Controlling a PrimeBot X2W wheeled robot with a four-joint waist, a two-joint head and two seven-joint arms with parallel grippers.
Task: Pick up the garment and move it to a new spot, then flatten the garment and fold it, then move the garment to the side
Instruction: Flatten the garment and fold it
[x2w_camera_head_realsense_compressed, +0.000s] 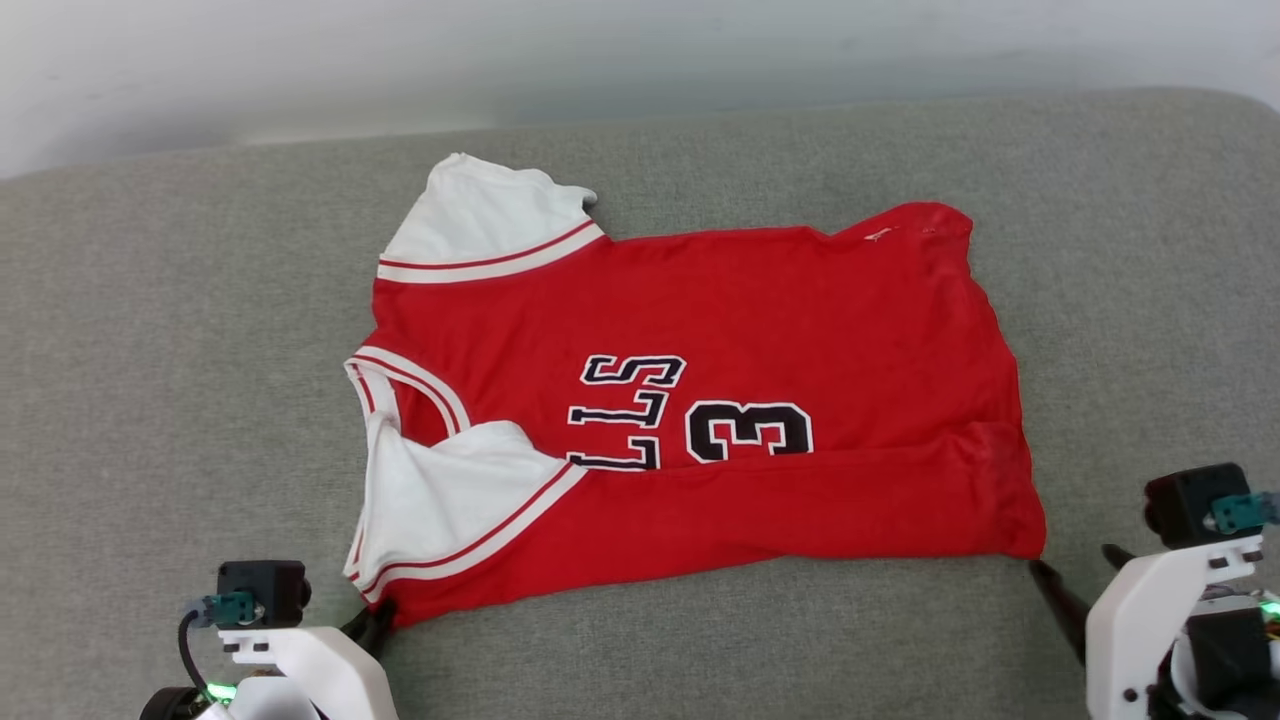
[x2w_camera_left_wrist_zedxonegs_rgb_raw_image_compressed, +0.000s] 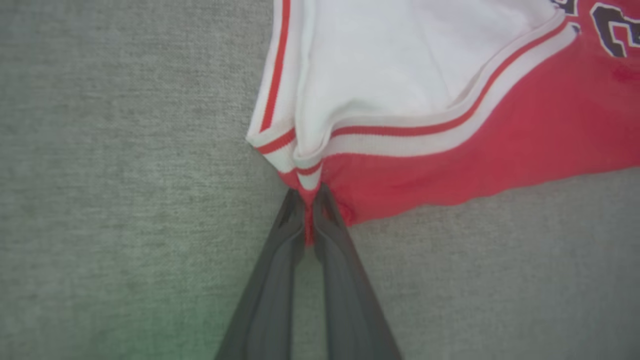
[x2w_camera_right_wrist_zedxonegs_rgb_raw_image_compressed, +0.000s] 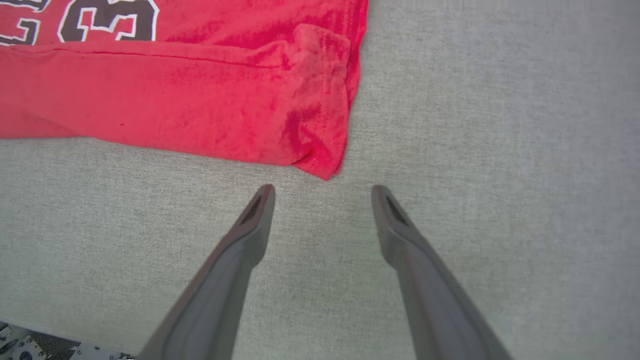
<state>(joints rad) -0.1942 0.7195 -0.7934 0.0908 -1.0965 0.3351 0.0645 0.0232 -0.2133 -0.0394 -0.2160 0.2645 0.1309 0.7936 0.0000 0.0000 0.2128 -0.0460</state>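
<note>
Pinching the garment (x2w_camera_head_realsense_compressed: 700, 400) at its sleeve corner with my left gripper (x2w_camera_left_wrist_zedxonegs_rgb_raw_image_compressed: 309, 200), I see it spread on the grey cushion (x2w_camera_head_realsense_compressed: 150, 350); my right gripper (x2w_camera_right_wrist_zedxonegs_rgb_raw_image_compressed: 323, 191) gapes wide beside the hem.

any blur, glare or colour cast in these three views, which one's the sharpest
Head view: sharpest, even soft light, no glare on the garment. Left wrist view: hazy, with a green tint on the grey surface at lower left. Right wrist view: fairly sharp weave, red slightly oversaturated.
</note>
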